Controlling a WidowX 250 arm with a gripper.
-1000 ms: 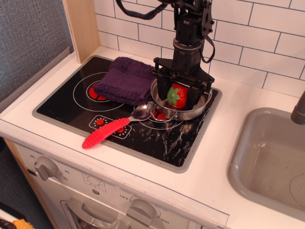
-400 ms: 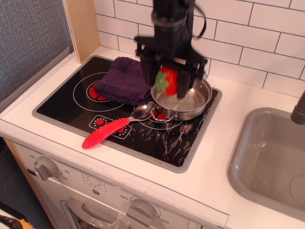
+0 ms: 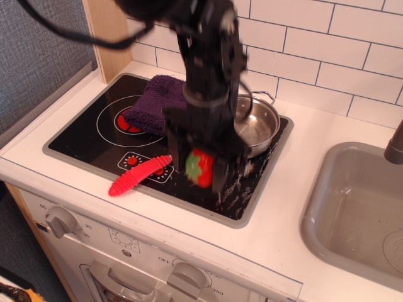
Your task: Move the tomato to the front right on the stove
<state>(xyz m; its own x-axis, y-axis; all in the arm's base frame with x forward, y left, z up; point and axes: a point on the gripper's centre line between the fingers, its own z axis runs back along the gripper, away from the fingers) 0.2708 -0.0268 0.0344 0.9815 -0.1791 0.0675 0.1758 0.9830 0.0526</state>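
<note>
The tomato (image 3: pixel 200 168), a small glossy red toy fruit with a green cap, is held between the black fingers of my gripper (image 3: pixel 199 168). The gripper is shut on it and holds it just above the front right part of the black stove (image 3: pixel 82 135), over the scuffed whitish patch. I cannot tell whether the tomato touches the stove surface. My arm comes down from the top and hides part of the stove's middle.
A steel pot (image 3: pixel 258 129) stands on the back right burner, empty. A purple cloth (image 3: pixel 157 100) lies at the back left. A red-handled spoon (image 3: pixel 140 176) lies at the front. A grey sink (image 3: pixel 359 214) is at the right.
The gripper lifted the tomato out of the steel pot, then carried it forward and down over the stove's front right. The pot is now empty.
</note>
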